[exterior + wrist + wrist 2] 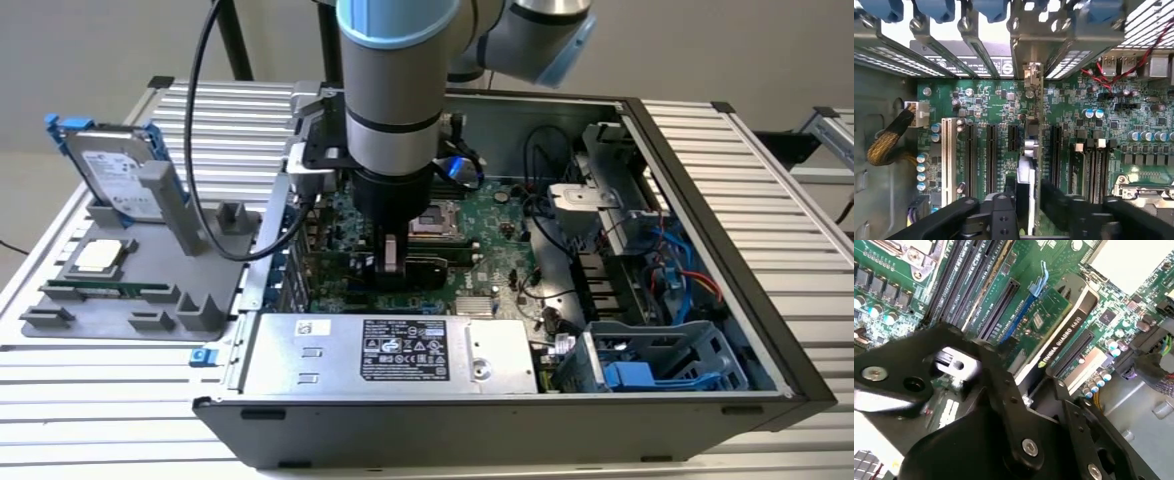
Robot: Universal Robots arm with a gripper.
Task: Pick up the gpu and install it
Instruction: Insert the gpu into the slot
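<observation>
The gpu stands on edge over the motherboard, in line with a long expansion slot. Its silver end bracket meets the case's rear slot openings. In the second wrist view its black shroud and green board run between two black slots. My gripper is shut on the card, one black finger on each face. In the exterior view the gripper reaches down into the open computer case, with the gpu dark beneath it.
A grey fixture tray at the exterior view's left holds a silver hard drive with blue rails, a processor chip and a memory stick. A power supply, a drive cage and cables crowd the case.
</observation>
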